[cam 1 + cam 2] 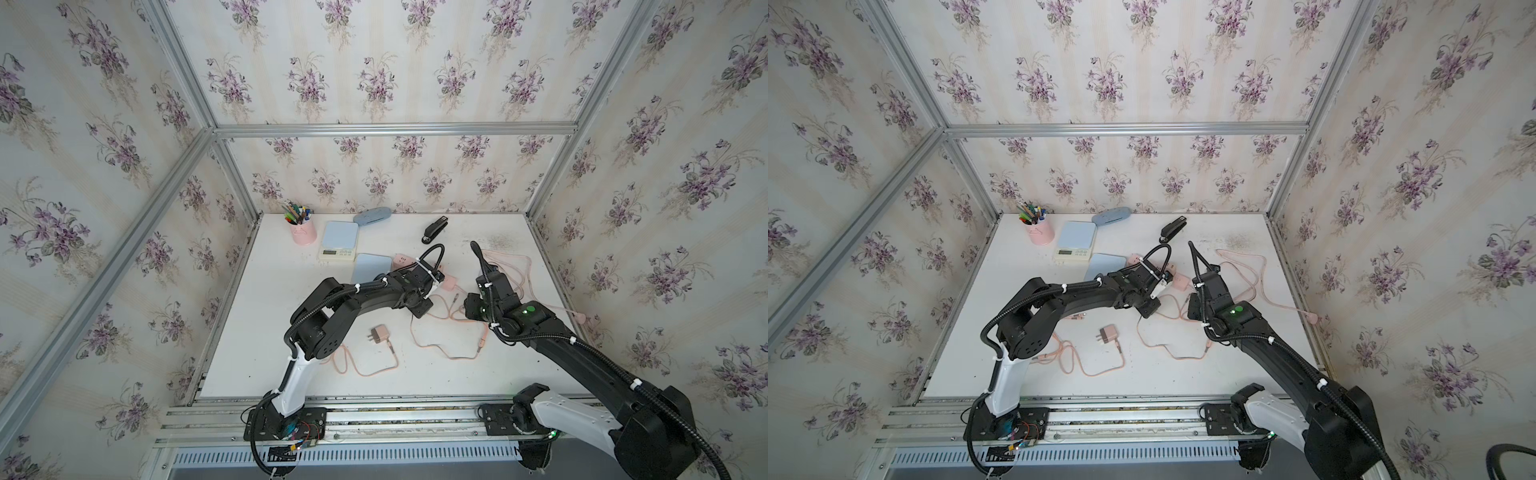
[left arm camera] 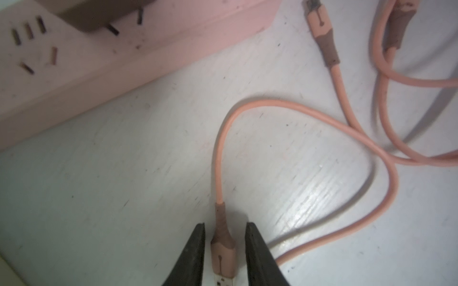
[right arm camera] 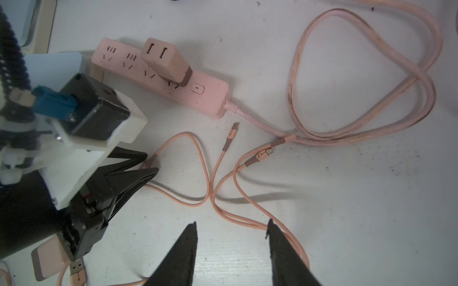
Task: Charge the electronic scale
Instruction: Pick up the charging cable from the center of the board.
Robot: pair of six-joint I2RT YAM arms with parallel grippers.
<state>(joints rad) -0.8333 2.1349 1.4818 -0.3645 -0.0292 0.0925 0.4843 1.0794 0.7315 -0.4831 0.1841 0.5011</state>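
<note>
Closest to the lens in the left wrist view, the left claw [image 2: 225, 224] is lowered over the white surface [image 2: 124, 185], with its two dark fingers set either side of a USB connector [image 2: 223, 257] at the end of a pink cable [image 2: 272, 106]. A thin strip of surface is visible on each side of the plug, so the connector is bracketed but not clamped (the jaws are narrow, yet released). The cable is looped away from the plug and crossed by further pink strands. A pink power strip [image 3: 198, 96] is laid just beyond, and a beige adapter [image 3: 164, 64] is perched on it at a tilt, its prongs hidden in the sockets. The right claw [image 3: 231, 221] is held above the cable tangle with its fingers partly open and nothing gripped between them, though one strand is seen running behind one finger. The electronic scale [image 1: 338, 241] is found in both top views at the far side of the surface, well apart from both claws. A pink pen cup [image 1: 301, 235] is placed just beside it, and a black stapler [image 1: 435, 229] farther along the same edge. A second adapter [image 1: 379, 333], with its own cable attached, is left lying on the nearer half of the surface.
</note>
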